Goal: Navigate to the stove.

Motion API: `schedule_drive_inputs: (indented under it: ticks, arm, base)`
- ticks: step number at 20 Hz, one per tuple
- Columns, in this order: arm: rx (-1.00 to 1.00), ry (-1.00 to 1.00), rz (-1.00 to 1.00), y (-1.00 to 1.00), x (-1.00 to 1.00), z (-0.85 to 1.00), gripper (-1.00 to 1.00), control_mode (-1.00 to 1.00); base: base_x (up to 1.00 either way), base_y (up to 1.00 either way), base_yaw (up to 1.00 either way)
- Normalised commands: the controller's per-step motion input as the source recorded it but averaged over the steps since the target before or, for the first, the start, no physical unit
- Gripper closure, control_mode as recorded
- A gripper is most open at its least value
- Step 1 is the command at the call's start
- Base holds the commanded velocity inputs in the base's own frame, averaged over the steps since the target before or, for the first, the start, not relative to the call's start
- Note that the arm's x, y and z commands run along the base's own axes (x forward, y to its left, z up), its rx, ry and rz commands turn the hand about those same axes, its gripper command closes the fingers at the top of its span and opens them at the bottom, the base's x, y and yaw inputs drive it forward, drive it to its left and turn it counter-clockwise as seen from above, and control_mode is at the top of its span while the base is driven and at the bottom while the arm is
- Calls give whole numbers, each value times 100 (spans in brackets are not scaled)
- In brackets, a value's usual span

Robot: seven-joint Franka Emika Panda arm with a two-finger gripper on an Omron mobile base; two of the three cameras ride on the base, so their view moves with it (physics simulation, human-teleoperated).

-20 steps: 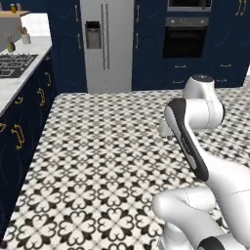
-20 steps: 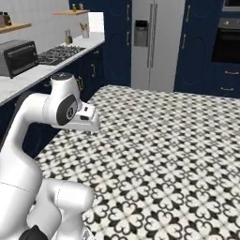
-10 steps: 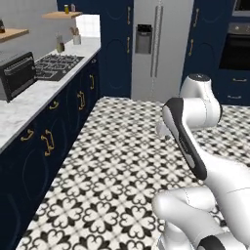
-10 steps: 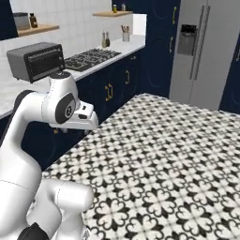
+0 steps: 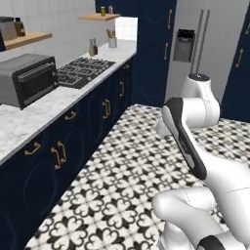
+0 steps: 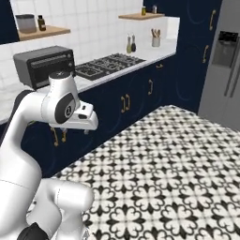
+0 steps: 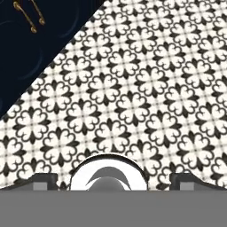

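Black and grated, the stove [image 5: 82, 72] lies far left on the table [image 5: 46, 110], beyond the toaster oven [image 5: 28, 79]. From the right side, it remains ahead, approach seemingly unfinished. Downward, the pincer [image 7: 113, 181] faces patterned floor [image 7: 142, 88], fingers spread, empty.

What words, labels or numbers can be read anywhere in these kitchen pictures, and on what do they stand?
None can be read.
Toaster oven: no readable marking on its front.
Bottles by the stove: any labels are too small and blurred.
Fridge: the dark dispenser panel shows no legible text.
Robot arm: a small dark mark on its joint, not readable.
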Motion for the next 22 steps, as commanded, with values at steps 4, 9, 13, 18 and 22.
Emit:
schedule_drive_inputs:
  ticks: [4, 9, 13, 18, 22]
  arm:
    - [0, 0, 0, 0, 0, 0, -100, 100]
    - [0, 0, 0, 0, 0, 0, -100, 100]
    - [0, 0, 0, 0, 0, 0, -100, 100]
    - [0, 0, 0, 0, 0, 0, -100, 100]
    - [0, 0, 0, 0, 0, 0, -100, 100]
  base:
    - [100, -65, 32]
    - [100, -65, 28]
    - [100, -55, 28]
    - [100, -53, 27]
    - [100, -51, 28]
